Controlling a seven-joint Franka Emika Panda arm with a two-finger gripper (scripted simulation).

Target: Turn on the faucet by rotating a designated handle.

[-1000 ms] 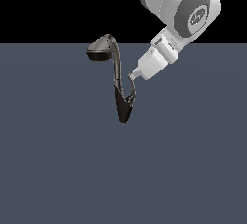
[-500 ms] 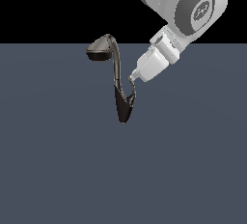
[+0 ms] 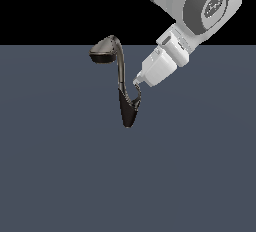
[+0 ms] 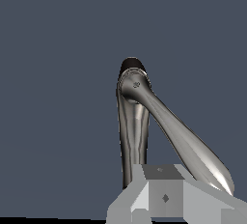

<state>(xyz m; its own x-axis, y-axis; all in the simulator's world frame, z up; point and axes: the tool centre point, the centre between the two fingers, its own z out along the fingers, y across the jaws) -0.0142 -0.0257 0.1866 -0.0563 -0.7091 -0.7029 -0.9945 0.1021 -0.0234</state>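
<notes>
The dark faucet stands on the grey surface, with a tapered blackish base, a slim curved neck and a flattened spray head toward the exterior view's left. The thin hook-like handle branches from the base on the exterior view's right. My gripper comes down from the upper right, its tip at the handle's upper end. In the wrist view the faucet base is ahead. Two silvery limbs run back toward my fingers, which sit together with no gap and hold nothing.
The flat grey surface spreads all around the faucet. The white arm hangs over the exterior view's upper right. Nothing else stands on the surface.
The arm's upper body has shifted slightly toward the exterior view's right and up. The gripper tip stays at the handle's upper end. The faucet looks unchanged.
</notes>
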